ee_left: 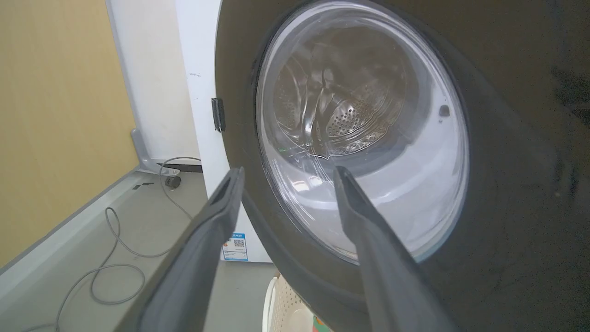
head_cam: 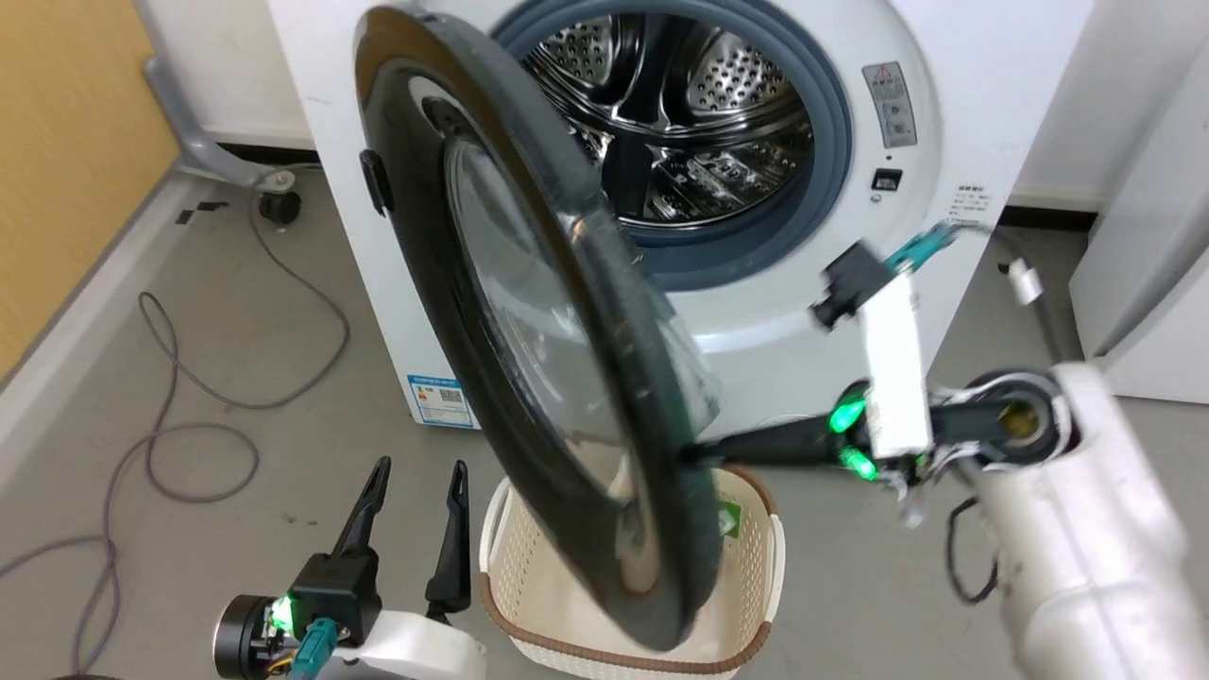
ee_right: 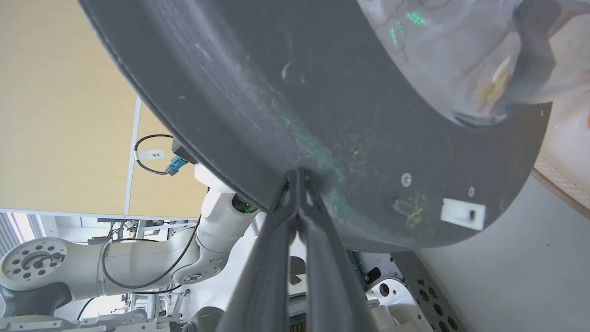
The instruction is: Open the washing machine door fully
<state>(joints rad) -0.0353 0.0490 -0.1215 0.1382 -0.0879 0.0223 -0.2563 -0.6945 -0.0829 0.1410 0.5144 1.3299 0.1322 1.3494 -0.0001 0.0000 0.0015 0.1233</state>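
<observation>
The washing machine (head_cam: 954,66) stands white at the back, its steel drum (head_cam: 699,113) exposed. The washing machine door (head_cam: 529,359) hangs about halfway open, hinged at the left, its edge toward me. My right gripper (head_cam: 691,453) is shut, and its tips touch the door's dark grey inner rim (ee_right: 322,101) low on the door. In the right wrist view the right gripper (ee_right: 298,173) has its fingers pressed together against that rim. My left gripper (head_cam: 420,465) is open at the lower left, clear of the door. The left gripper (ee_left: 288,170) faces the door's outer glass (ee_left: 368,138).
A cream laundry basket (head_cam: 756,586) sits on the floor under the door's free edge. Grey cables (head_cam: 170,378) loop over the floor at the left, beside a yellow wall. A white appliance (head_cam: 1152,236) stands at the right.
</observation>
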